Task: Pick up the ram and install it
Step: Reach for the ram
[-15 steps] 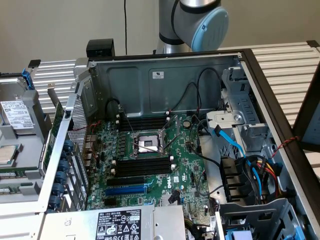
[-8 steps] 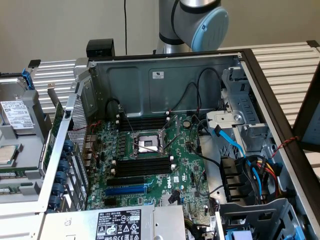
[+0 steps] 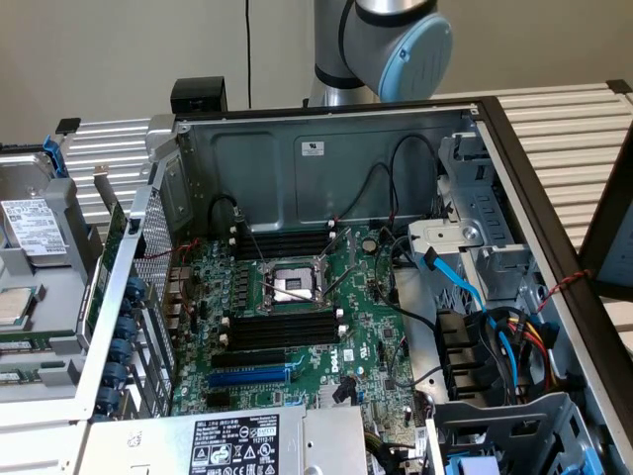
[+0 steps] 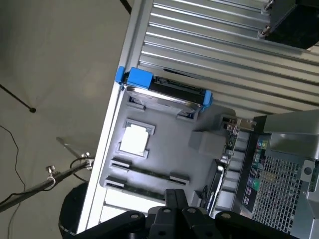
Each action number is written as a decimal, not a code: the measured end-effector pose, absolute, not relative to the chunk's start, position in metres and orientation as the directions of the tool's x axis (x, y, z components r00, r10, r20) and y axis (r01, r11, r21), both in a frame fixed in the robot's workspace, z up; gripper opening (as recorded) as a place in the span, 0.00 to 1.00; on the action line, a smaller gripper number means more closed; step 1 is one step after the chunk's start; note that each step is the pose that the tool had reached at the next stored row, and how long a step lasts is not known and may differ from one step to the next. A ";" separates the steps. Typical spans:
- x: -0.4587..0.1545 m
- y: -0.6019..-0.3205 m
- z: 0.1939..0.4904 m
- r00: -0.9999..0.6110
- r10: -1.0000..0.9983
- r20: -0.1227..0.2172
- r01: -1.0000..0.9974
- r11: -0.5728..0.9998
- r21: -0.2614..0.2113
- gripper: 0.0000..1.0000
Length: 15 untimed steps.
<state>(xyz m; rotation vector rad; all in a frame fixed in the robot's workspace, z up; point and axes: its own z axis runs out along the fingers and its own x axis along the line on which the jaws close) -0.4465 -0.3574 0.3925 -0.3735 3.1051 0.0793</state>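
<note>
Green and thin, the ram (image 4: 149, 172) lies lengthwise in a groove of the grey tray (image 4: 174, 144). I judge the groove is there to hold it in a known line so you can grasp it by its long sides. A second groove just beside it holds what looks like another stick.

Your gripper (image 4: 175, 195) hangs above that end of the tray with its fingers drawn fully together and nothing between them, so the stick is untouched.

On the same tray sit a processor chip (image 4: 134, 139) and a hard drive (image 4: 167, 92) in a blue bracket, each in its own recess.

Beside the tray the computer case (image 3: 257, 158) lies open on its side. That turns the motherboard (image 3: 366, 327) and its empty black memory slots (image 3: 282, 327) upward. The blue slot (image 3: 247, 377) lies near them.
</note>
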 end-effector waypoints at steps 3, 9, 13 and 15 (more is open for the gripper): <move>-0.447 -0.357 0.392 -0.957 -0.289 -0.019 -0.289 0.956 0.049 0.10; -0.447 -0.357 0.392 -0.920 -0.391 -0.019 -0.391 0.919 0.049 0.10; -0.446 -0.357 0.392 -0.889 -0.458 -0.019 -0.459 0.887 0.049 0.10; -0.447 -0.357 0.392 -0.872 -0.489 -0.019 -0.490 0.870 0.049 0.10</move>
